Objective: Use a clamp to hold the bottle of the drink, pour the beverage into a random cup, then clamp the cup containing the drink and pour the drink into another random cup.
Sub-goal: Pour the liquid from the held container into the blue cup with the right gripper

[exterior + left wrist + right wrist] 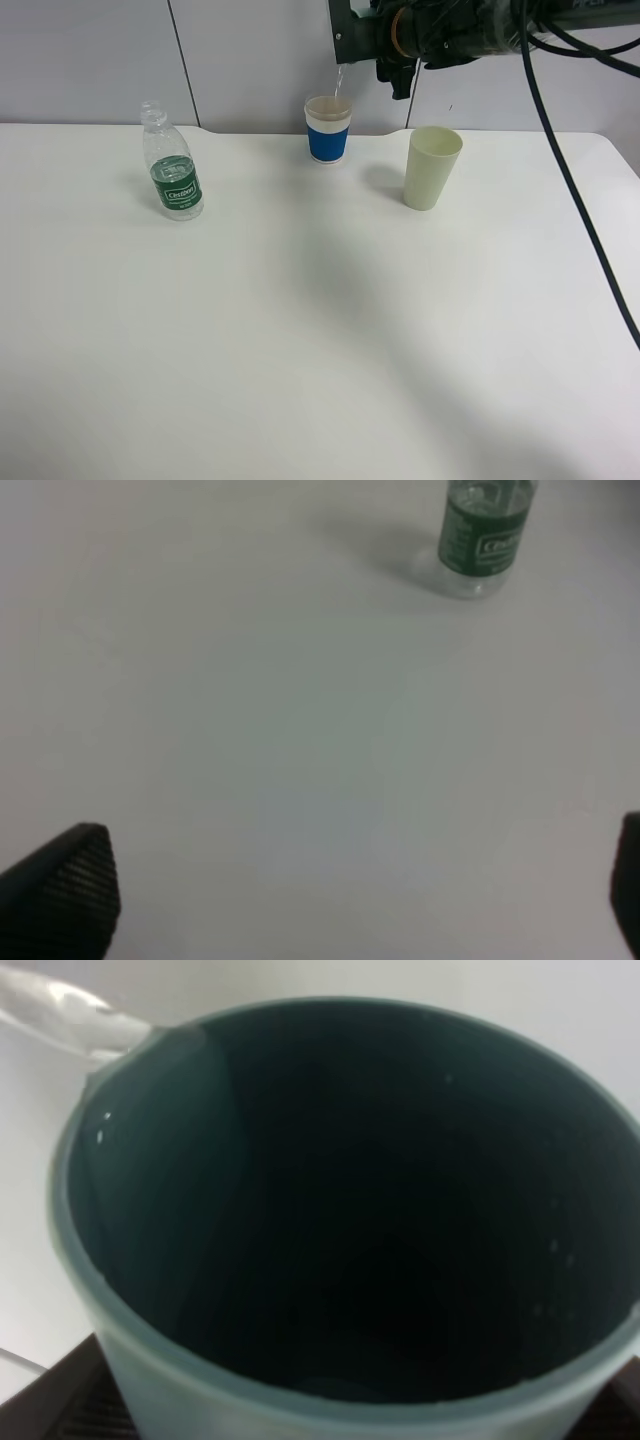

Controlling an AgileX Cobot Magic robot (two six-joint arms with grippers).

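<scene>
Pouring: three cups, one bottle.
My right gripper (395,45) holds a teal cup (340,1210) tipped above the blue cup (327,129), water (339,78) streaming in; pale green cup (432,167) beside, bottle (171,168) well apart. My left gripper (360,900) hangs spread wide.

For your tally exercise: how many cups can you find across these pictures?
3: blue-banded cup at the table's back, pale green cup to its right, teal cup tilted in the right claw, pouring.
</scene>
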